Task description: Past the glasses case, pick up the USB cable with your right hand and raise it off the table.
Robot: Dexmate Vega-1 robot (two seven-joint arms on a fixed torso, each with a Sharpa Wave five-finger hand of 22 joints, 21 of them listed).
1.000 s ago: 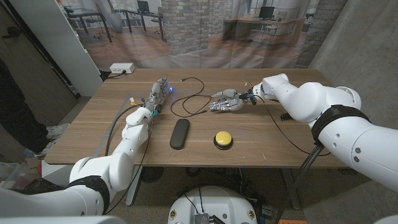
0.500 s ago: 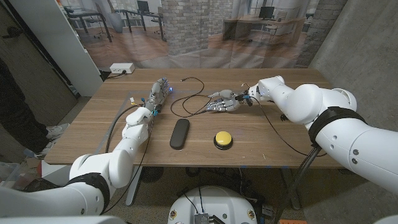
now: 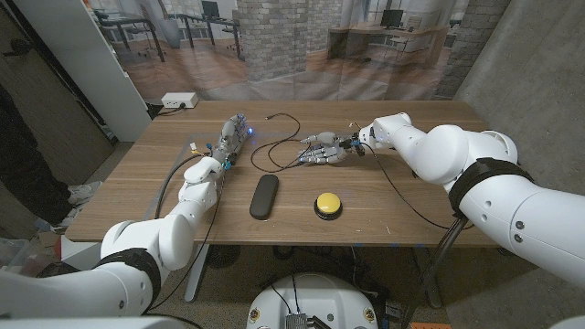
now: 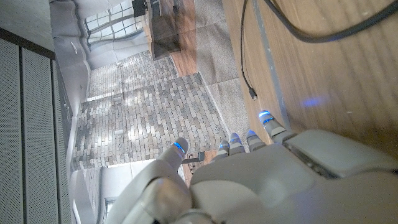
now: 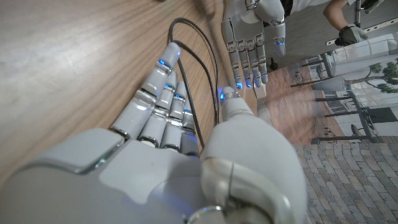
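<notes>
The black USB cable lies in loops on the wooden table, past the black glasses case. My right hand is low over the cable's right loop, fingers stretched toward my left. In the right wrist view the cable runs on the wood between the thumb and the other fingers; nothing is gripped. My left hand waits at the cable's left side with fingers straight and apart, holding nothing. The left wrist view shows the cable and its plug end.
A yellow button sits right of the glasses case near the front edge. A white box stands at the far left corner. A thin black lead trails from my right wrist across the table's right side.
My right hand has slid toward my left, farther over the cable's loop. The cable, the glasses case and my left hand have stayed put.
</notes>
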